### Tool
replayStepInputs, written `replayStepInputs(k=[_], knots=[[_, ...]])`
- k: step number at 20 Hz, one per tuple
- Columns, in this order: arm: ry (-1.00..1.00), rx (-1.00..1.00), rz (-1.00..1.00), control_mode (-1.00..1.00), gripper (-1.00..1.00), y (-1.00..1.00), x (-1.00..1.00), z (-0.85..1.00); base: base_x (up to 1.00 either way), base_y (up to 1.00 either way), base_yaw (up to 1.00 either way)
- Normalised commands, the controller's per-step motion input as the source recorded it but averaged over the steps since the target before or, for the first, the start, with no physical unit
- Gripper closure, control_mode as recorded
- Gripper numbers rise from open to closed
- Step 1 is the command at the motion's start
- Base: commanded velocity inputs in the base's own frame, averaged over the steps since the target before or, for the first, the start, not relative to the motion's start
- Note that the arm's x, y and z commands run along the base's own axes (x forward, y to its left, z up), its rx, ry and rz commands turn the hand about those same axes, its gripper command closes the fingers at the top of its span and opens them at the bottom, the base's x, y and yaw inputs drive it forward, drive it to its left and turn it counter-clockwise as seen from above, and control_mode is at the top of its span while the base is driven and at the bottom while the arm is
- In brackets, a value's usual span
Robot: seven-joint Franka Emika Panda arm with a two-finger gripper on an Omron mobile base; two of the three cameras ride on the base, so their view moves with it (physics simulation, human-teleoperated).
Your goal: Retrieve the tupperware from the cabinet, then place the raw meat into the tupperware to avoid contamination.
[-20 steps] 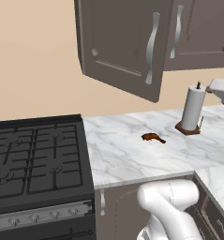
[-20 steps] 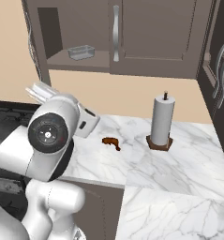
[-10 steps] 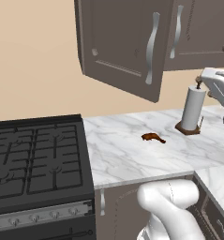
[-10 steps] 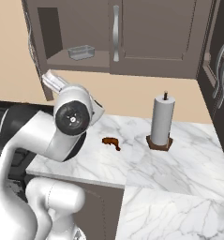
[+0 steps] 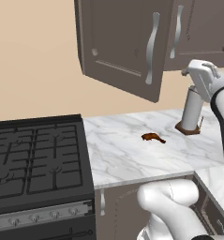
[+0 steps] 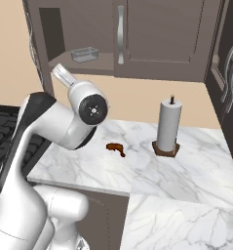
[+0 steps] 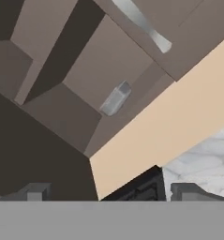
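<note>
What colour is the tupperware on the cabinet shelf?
Translucent pale grey tupperware, seen best in the right base view.

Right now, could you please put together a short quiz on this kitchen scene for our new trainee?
1. True or false: the tupperware is already on the marble counter.
2. Which is nearer the paper towel roll: A) the raw meat, B) the stove?
3. Fill in: the hand is ____ and holds nothing.

Key
1. False; it sits on the lower shelf of the cabinet, behind the open door.
2. A; the meat lies on the counter between the roll and the stove.
3. Open; in the hand view its fingertips stand wide apart, pointed up toward the shelf.
</note>
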Motion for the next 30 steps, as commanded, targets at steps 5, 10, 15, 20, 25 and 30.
replayStepInputs(k=[5, 10, 15, 20, 25, 30], knots=[[0.00, 0.09, 0.10, -1.00, -1.00, 0.26, 0.45, 0.00, 0.00, 0.00, 0.00], [0.01, 0.09, 0.16, -1.00, -1.00, 0.32, 0.28, -0.02, 0.00, 0.00, 0.00], [0.01, 0.05, 0.19, -1.00, -1.00, 0.35, 0.32, -0.01, 0.00, 0.00, 0.00], [0.04, 0.04, 0.22, -1.00, -1.00, 0.35, 0.34, 0.00, 0.00, 0.00, 0.00], [0.04, 0.02, 0.22, -1.00, -1.00, 0.36, 0.21, -0.01, 0.00, 0.00, 0.00], [0.00, 0.00, 0.19, -1.00, -1.00, 0.55, 0.01, -0.07, 0.00, 0.00, 0.00]])
